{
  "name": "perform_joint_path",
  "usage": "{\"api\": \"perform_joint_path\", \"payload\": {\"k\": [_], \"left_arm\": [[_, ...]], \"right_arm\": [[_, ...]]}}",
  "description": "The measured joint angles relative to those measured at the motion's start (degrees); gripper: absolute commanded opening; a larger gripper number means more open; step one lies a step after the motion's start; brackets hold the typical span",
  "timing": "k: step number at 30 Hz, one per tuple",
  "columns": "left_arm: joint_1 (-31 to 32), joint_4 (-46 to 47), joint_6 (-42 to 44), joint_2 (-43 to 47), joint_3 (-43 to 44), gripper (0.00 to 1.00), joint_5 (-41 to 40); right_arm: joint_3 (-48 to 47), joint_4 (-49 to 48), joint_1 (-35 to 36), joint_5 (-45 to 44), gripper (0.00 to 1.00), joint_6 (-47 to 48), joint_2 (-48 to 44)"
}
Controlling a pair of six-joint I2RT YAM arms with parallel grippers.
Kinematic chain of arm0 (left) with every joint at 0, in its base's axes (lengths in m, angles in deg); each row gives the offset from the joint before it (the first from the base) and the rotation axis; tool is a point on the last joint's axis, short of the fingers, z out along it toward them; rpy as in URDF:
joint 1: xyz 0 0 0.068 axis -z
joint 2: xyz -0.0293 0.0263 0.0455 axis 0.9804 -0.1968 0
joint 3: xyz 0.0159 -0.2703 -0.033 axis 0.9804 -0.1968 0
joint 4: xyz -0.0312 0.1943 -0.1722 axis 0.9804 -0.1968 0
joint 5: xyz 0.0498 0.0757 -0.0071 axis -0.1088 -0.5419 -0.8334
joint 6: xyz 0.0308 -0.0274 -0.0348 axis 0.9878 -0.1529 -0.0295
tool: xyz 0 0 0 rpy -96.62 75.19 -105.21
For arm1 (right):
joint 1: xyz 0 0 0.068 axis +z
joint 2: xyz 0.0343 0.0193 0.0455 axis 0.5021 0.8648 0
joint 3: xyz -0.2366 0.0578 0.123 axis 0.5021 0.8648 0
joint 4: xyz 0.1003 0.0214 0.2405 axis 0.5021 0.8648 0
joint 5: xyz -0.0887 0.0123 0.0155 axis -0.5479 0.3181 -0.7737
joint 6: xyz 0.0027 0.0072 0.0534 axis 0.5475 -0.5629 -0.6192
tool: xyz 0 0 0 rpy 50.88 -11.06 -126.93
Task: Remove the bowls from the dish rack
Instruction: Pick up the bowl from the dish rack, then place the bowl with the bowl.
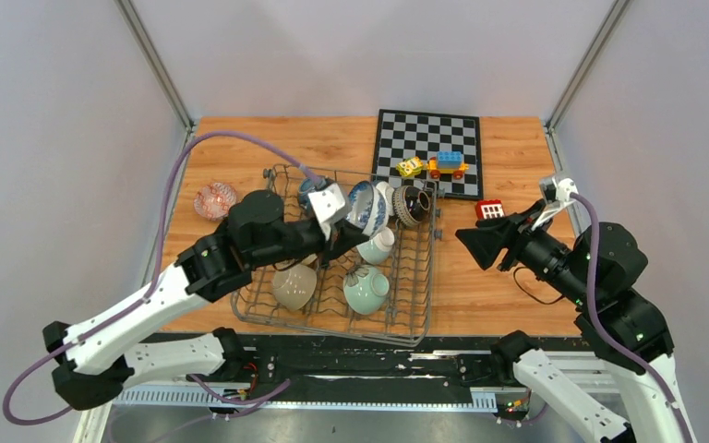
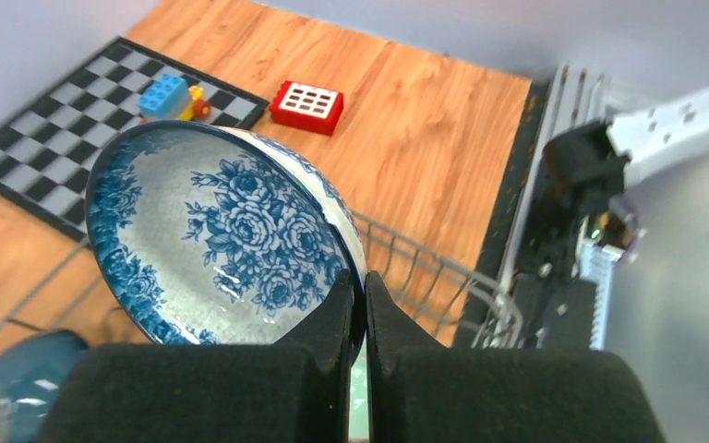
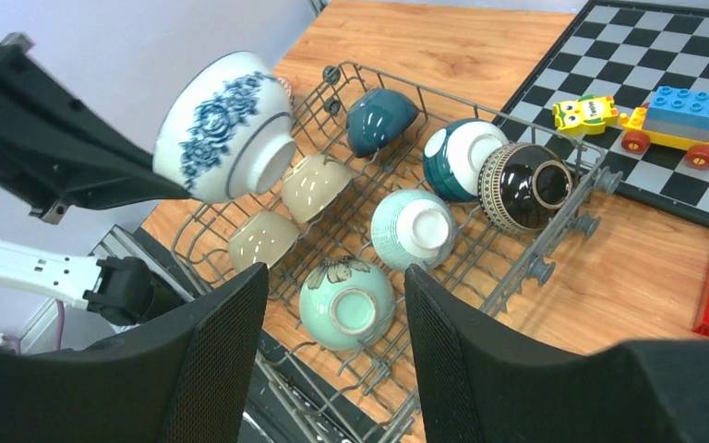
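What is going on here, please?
The left fingers are shut on the rim of a blue-and-white bowl, holding it above the rack. Seven bowls lie in the rack. The right fingers are open and empty, in the air beside the rack.

The top view looks steeply down from above and behind the arm bases, far enough off to hold the whole table [image 1: 508,277], rack [image 1: 402,281] and chessboard [image 1: 425,138]. The left wrist view sits right behind its fingers [image 2: 328,337] and faces rightward across the table, with the patterned bowl [image 2: 222,231] close up. The right wrist view looks leftward and down over its fingers [image 3: 452,351] at the rack, from farther off. All three share the patterned bowl, rack and chessboard
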State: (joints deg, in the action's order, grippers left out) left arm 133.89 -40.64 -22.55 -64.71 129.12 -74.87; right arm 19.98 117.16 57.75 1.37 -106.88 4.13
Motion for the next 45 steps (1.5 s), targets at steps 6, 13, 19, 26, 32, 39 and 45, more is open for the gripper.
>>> {"api": "perform_joint_path", "payload": {"k": [6, 13, 19, 26, 32, 39, 45], "left_arm": [[7.26, -8.46, 16.96, 4.33, 0.04, 0.00, -10.62], [21.16, -18.62, 36.59, 0.72, 1.14, 0.00, -21.35], [28.81, -23.52, 49.83, -1.31, 0.83, 0.00, -29.44], [36.50, -28.76, 59.95, -4.20, -1.20, 0.00, -35.21], [40.13, -32.20, 62.60, -5.70, -1.29, 0.00, -34.95], [42.84, -37.07, 63.08, -11.26, -0.31, 0.00, -30.34], [42.95, -38.56, 62.62, -11.28, 3.02, 0.00, -25.14]], "right_arm": [[-6.75, 6.95, 0.00, 2.05, 0.57, 2.43, 5.09], [-16.17, 14.23, 0.33, 3.85, 0.55, 5.57, 13.66], [-24.68, 21.62, 8.28, -0.24, 0.54, 9.01, 23.96], [-29.75, 28.59, 25.70, -12.66, 0.53, 11.69, 31.80], [-32.24, 30.86, 32.72, -17.84, 0.48, 11.93, 36.13], [-27.41, 31.87, 39.54, -22.18, 0.48, 10.16, 39.28], [-23.76, 31.95, 42.49, -24.81, 0.48, 7.41, 38.93]]}}
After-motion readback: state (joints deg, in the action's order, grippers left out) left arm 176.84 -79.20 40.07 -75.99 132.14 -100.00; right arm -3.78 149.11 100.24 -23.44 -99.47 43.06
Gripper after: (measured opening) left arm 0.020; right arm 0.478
